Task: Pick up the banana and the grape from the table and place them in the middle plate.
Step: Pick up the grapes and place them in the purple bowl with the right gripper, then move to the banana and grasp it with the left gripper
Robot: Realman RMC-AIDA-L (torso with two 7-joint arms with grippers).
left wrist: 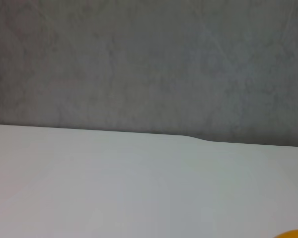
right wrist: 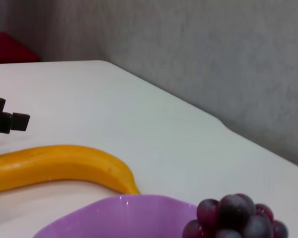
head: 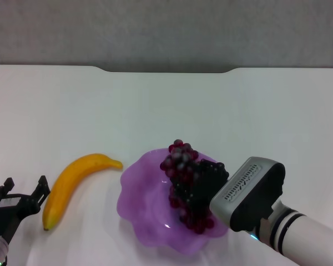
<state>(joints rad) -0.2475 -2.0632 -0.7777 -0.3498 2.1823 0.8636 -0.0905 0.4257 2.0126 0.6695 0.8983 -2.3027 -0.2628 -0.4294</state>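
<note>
No writing or brand can be read on anything. The right gripper (head: 206, 183) is nearest, over the middle plate (head: 139, 202), with its dark fingers down in the grape (head: 184, 166); whether they close or open, and how tightly, cannot be told. The grape is a dark red-purple bunch, some frosty grey, still up over the wavy purple plate. The left gripper (head: 23, 195) waits open and holds nothing, just beside the banana (head: 72, 185). The yellow banana lies curved on the white tabletop (head: 166, 105), beside the plate.
</note>
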